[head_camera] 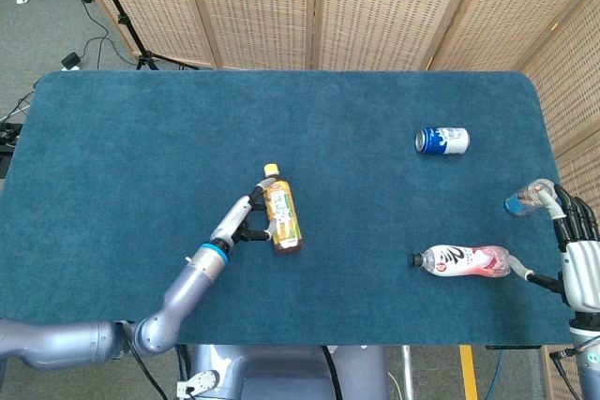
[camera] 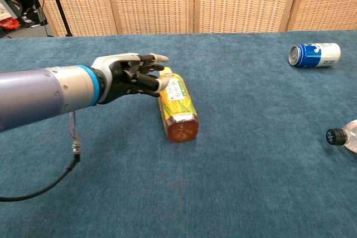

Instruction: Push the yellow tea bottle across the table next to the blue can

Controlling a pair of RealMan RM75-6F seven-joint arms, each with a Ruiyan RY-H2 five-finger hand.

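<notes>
Left hand (camera: 131,76) ungrasping, fingers flat on yellow tea bottle (camera: 177,103) side; could roll or pivot off-line, missing blue can (camera: 315,54).

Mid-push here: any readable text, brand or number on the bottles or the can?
yellow tea bottle: white label panel with print, too small to read.
blue can: white markings, blurred, unreadable.
clear bottle: dark brush-style mark, not legible.
Nothing can be quoted.

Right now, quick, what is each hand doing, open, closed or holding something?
Left hand: open, holding nothing, fingers straight against the side of the yellow tea bottle.
Right hand: at the table's right edge, open, holding nothing.
</notes>
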